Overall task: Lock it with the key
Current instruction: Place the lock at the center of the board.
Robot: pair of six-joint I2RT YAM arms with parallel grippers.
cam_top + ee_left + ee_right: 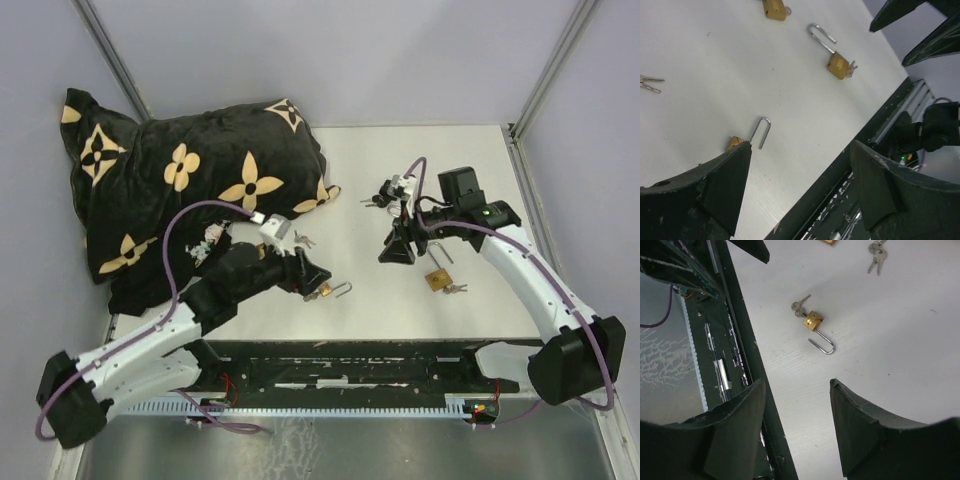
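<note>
Four brass padlocks show on the white table. The nearest padlock (325, 290) (813, 321) lies with its shackle (762, 131) swung open and a key (800, 305) in its body. My left gripper (312, 277) (800, 145) stands open well over it, and its left finger hides most of the lock's body (735, 142). A second padlock (438, 278) (839, 65), also open with keys in it, lies to the right. My right gripper (397, 250) (796, 381) hangs open and empty between the two locks, above the table.
A loose key bunch (305, 240) (876, 255) lies behind the left gripper. A third padlock (775, 9) sits farther back. The black flowered pillow (190, 190) fills the back left. The black base rail (350, 365) runs along the near edge.
</note>
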